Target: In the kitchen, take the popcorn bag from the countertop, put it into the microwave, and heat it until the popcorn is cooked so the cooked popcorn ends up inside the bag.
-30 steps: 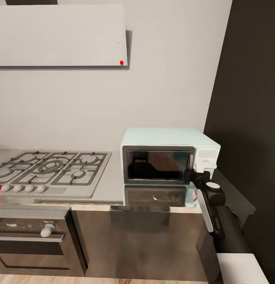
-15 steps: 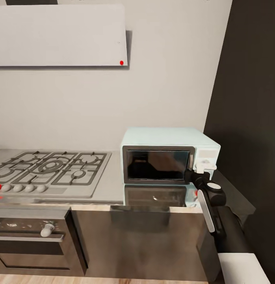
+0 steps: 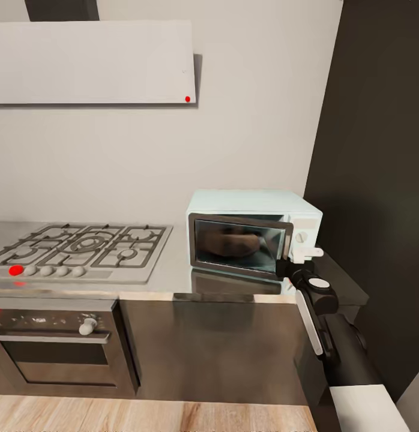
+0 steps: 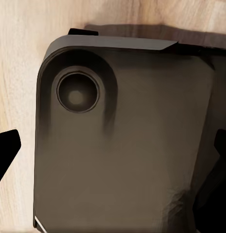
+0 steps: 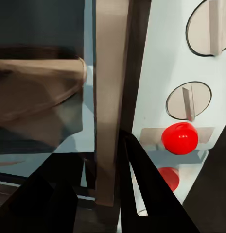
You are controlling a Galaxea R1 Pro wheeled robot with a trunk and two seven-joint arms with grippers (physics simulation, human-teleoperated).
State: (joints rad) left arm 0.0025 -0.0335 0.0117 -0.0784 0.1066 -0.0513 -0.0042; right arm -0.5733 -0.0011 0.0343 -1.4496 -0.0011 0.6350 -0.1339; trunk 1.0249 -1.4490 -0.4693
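The pale blue microwave (image 3: 253, 207) stands on the grey countertop (image 3: 167, 277) by the dark wall. Its steel-framed glass door (image 3: 241, 246) hangs slightly ajar at the right edge. Through the glass a tan popcorn bag (image 3: 236, 242) shows inside, seen closer as a blurred brown sack (image 5: 35, 92). My right gripper (image 3: 292, 262) is at the door's free edge, its dark fingers (image 5: 142, 189) closed on either side of the door frame (image 5: 110, 87), beside the white knobs (image 5: 189, 99) and red light (image 5: 180, 138). My left gripper (image 4: 113, 160) is open over my own dark base. The popcorn kernels are hidden.
A steel gas hob (image 3: 83, 249) lies left of the microwave, with a black oven (image 3: 53, 351) under it and a flat white hood (image 3: 92, 63) above. A tall dark cabinet (image 3: 377, 180) closes the right side. Wooden floor (image 3: 143, 414) runs along the cabinet fronts.
The whole head view has shifted, so the camera moved. The microwave door, flush before, now stands ajar at its right edge, and the tan bag shows through the glass.
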